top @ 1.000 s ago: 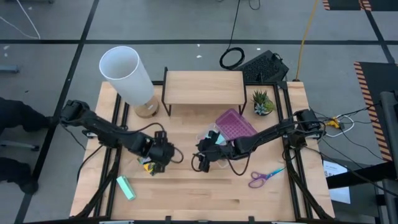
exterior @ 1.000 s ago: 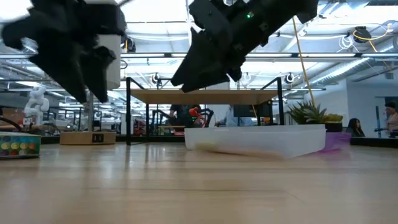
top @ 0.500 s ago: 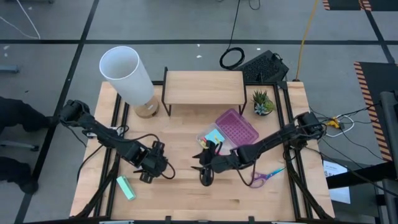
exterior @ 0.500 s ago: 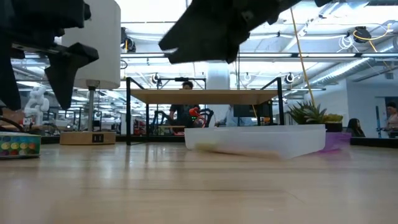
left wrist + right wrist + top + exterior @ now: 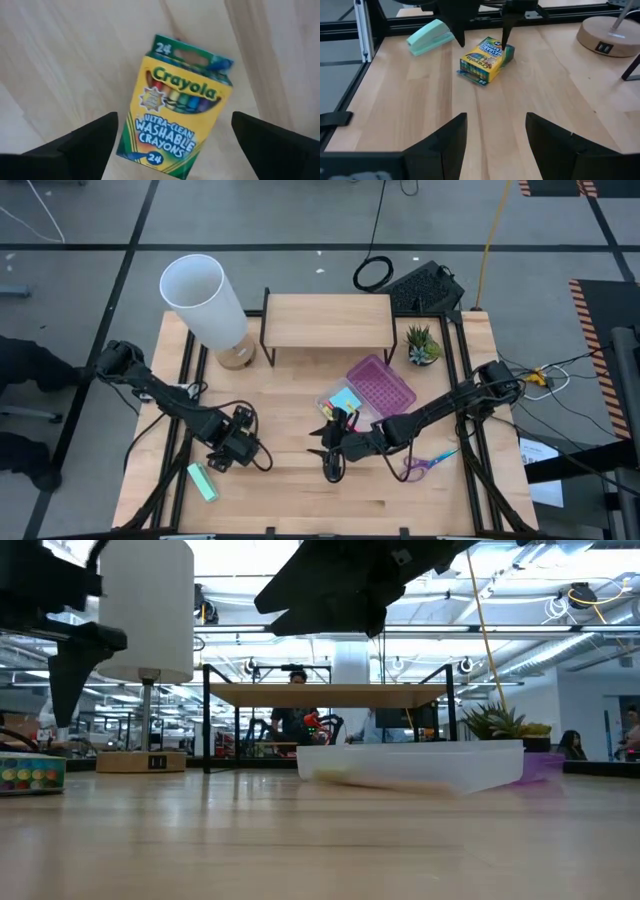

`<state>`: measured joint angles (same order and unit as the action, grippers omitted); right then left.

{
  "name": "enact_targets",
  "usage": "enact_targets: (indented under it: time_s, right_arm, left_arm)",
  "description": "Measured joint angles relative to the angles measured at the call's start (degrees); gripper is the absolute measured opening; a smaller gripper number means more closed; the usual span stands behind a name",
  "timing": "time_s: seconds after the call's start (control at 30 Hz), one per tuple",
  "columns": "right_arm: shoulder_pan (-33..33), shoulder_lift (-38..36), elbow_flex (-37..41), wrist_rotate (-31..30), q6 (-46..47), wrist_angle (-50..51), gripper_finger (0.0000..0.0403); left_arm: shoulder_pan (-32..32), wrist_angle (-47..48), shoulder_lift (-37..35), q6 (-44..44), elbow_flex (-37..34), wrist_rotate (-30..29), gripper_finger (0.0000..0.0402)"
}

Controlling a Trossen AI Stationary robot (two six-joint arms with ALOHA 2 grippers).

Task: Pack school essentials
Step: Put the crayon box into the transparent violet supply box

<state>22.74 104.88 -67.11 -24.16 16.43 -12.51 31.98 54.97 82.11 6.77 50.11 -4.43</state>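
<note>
Left hand (image 5: 170, 137), fingers spread, above the crayon box (image 5: 175, 105) at frame centre: light, crushable cardboard, probably best pinched across its long sides.

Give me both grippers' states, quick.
Left gripper: open, empty, poised over the crayon box.
Right gripper: open, empty, near the table's middle.

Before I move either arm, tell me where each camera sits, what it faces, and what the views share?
High view: overhead, straight down on the table; both arms, lamp, purple case, scissors.
Low view: tabletop height, facing the room; dark arms overhead, case.
Left wrist view: above the Crayola crayon box, open left gripper.
Right wrist view: open right gripper, facing crayon box, green stapler, left gripper.
Shared: both wrist views see the crayon box.
</note>
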Motion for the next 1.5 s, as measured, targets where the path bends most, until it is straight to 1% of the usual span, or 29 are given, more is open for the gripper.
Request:
enact_targets:
  time_s: [0.13, 0.27, 0.47, 0.57, 0.7, 0.9, 1.23, 1.37, 1.5]
  right_arm:
    - [0.76, 0.0, 0.0, 0.0, -0.19, 0.56, 0.0194]
    - [0.99, 0.0, 0.02, 0.02, -0.58, 0.68, 0.0194]
    - [1.0, 0.0, 0.02, 0.0, -0.66, 0.66, 0.0194]
    - [1.01, 0.0, 0.02, 0.02, -0.66, 0.62, 0.0194]
    - [0.9, 0.0, 0.02, 0.02, -0.72, 0.4, 0.0194]
    - [0.9, 0.0, 0.02, 0.02, -0.85, 0.3, 0.0194]
    - [0.9, 0.0, 0.02, 0.17, -0.85, 0.3, 0.0194]
    - [0.97, 0.0, 0.02, 0.22, -0.76, 0.33, 0.0194]
    - [1.05, 0.0, 0.02, 0.39, -0.7, 0.37, 0.0194]
  left_arm:
    - [0.25, -0.04, 0.0, -2.73, 0.0, -0.51, 0.0398]
    - [-0.23, -0.72, 0.0, -3.59, -0.52, -1.63, 0.0398]
    - [-1.18, -2.87, -0.02, -4.65, -5.43, -1.4, 0.0397]
    - [-1.26, -5.61, -0.11, -5.41, -6.85, -1.09, 0.0397]
    - [-1.33, -8.36, -0.09, -5.75, -6.98, -1.59, 0.0397]
    - [-1.33, -8.22, -0.06, -6.45, -6.62, -1.54, 0.0397]
    - [-1.86, -7.43, -0.05, -1.89, -1.49, -1.28, 0.0397]
    - [-3.13, -7.69, -0.04, -0.39, -2.13, 2.57, 0.0397]
    - [-4.01, -9.82, -0.04, 1.07, -4.4, 3.13, 0.0397]
